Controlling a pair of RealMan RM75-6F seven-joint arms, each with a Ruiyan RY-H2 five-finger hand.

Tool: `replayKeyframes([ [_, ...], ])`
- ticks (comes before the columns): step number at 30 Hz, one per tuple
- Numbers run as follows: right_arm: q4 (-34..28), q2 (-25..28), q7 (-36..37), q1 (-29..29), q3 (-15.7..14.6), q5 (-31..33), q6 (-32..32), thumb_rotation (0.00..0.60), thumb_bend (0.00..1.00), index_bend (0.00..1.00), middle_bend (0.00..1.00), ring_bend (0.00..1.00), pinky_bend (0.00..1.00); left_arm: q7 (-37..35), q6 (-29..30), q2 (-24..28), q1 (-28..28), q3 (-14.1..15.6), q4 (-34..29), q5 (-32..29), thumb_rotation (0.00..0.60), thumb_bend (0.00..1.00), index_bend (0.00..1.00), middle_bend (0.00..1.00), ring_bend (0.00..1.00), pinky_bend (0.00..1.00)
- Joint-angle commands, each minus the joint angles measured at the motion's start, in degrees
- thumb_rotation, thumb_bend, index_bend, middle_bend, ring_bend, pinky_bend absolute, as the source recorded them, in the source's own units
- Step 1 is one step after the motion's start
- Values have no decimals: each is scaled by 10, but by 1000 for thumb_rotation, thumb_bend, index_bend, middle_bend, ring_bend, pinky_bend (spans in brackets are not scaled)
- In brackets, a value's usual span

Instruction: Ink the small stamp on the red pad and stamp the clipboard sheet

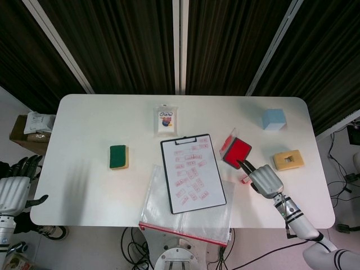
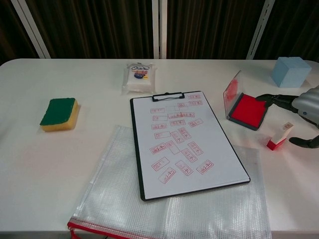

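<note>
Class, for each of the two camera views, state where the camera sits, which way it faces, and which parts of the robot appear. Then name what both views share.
Head view: high above, looking down on the whole table; shows the left hand off the table's edge and the right hand with its forearm.
Chest view: low at the near edge, facing across the table; shows only the right hand.
Shared: clipboard, red pad, small stamp, sponge.

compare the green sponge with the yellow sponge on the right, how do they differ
The green sponge has a dark green top over a yellow base; the yellow sponge is yellow all over. The green sponge's top is unbroken, while the yellow sponge has a pale recess in the middle. Both are rectangular blocks lying flat on the table.
</note>
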Motion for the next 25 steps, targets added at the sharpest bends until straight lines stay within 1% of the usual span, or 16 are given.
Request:
replayKeyframes([
  [1, -49, 49, -10, -25, -5, -11, 49, 600, 178, 14, 144, 774, 1000, 0, 4, 2, 2, 0, -2, 1, 600, 0, 35, 60, 60, 164],
  [5, -108, 114, -2, -56, -6, -7, 99, 600, 157, 14, 145, 759, 992, -2, 10, 5, 5, -1, -3, 1, 600, 0, 35, 60, 60, 164],
  [6, -125, 131, 3, -65, -5, -5, 112, 600, 154, 14, 145, 738, 978, -2, 12, 6, 6, -1, -4, 2, 600, 0, 35, 60, 60, 164],
  [7, -143, 150, 15, -79, -4, 1, 132, 600, 153, 11, 142, 676, 943, -3, 15, 6, 7, -1, -4, 2, 600, 0, 35, 60, 60, 165],
  [8, -154, 161, 23, -89, -4, 5, 146, 600, 152, 7, 129, 545, 859, -3, 17, 6, 8, -2, -5, 3, 600, 0, 35, 60, 60, 165],
  [9, -159, 168, 24, -99, 0, 11, 161, 600, 152, 4, 102, 363, 704, -3, 19, 6, 9, -2, -5, 4, 600, 0, 35, 58, 61, 165],
  [10, -161, 172, 17, -111, 5, 18, 179, 600, 151, 0, 59, 161, 444, -3, 21, 5, 9, -2, -5, 4, 600, 0, 35, 55, 61, 165],
  [11, -161, 172, 1, -126, 15, 32, 203, 600, 151, 0, 27, 43, 238, -3, 23, 4, 9, -2, -5, 6, 600, 0, 35, 53, 61, 165],
  [12, -162, 169, -4, -137, 23, 46, 218, 600, 151, 0, 6, 0, 88, -2, 24, 4, 9, -3, -5, 8, 600, 0, 35, 51, 61, 165],
  [13, -163, 165, 0, -147, 31, 60, 229, 600, 151, 0, 0, 0, 9, -2, 26, 4, 9, -3, -4, 10, 600, 0, 35, 50, 61, 164],
  [16, -162, 157, 37, -165, 54, 110, 234, 600, 151, 0, 0, 0, 0, -4, 33, 2, 8, -6, -1, 17, 600, 0, 35, 49, 61, 164],
  [18, -156, 153, 44, -173, 64, 135, 229, 600, 151, 0, 0, 0, 0, -6, 37, 1, 8, -7, 3, 22, 600, 0, 34, 49, 60, 164],
  [21, -161, 147, 47, -180, 70, 158, 216, 600, 149, 0, 0, 0, 0, -10, 42, 0, 9, -7, 8, 26, 600, 0, 35, 49, 60, 164],
  [25, -166, 142, 44, -185, 72, 168, 206, 600, 150, 0, 0, 0, 0, -21, 42, -1, 9, -9, 15, 24, 600, 0, 35, 49, 60, 164],
])
